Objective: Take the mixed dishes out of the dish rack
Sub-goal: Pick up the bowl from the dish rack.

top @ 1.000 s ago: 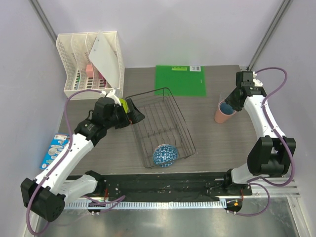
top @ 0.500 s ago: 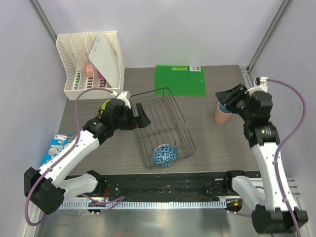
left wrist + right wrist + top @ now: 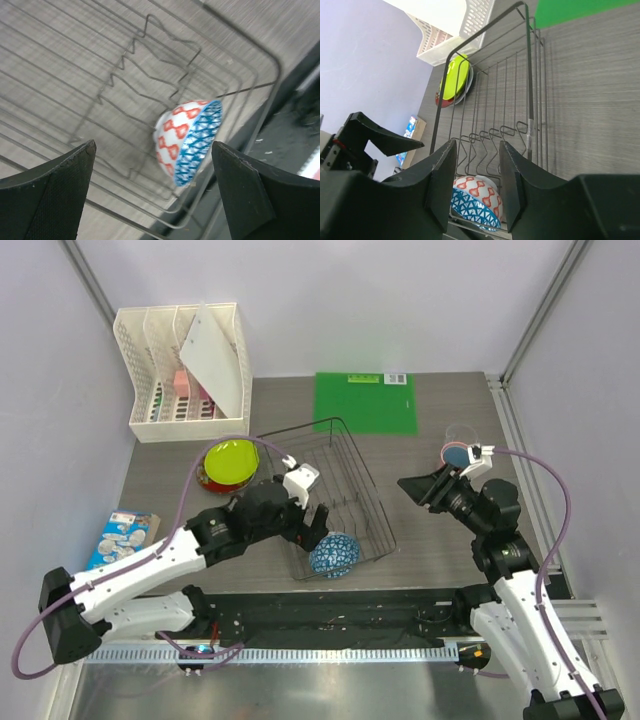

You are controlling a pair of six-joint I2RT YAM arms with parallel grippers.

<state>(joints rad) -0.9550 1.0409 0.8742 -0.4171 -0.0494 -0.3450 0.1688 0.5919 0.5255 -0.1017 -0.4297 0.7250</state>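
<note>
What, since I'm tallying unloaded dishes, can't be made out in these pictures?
Top view: salmon-pink cup mostly hidden behind the right arm.
Top view: plates under the yellow-green plate; only a dark red rim shows.
Right wrist view: patterned bowl partly hidden by fingers.

Bowl (image 3: 334, 554) in wire rack (image 3: 338, 483), L tool (image 3: 312, 522) just beside.

The dark wire dish rack (image 3: 330, 485) is sitting at an angle mid-table. The blue, red and white patterned bowl (image 3: 334, 554) is resting on its side at the rack's near end, leaning on the wires. The yellow-green plate (image 3: 230, 458) is lying on the dark red plate (image 3: 207, 483), just left of the rack. The pink cup (image 3: 455, 454), blue inside, is standing well to the right, partly hidden.
</note>
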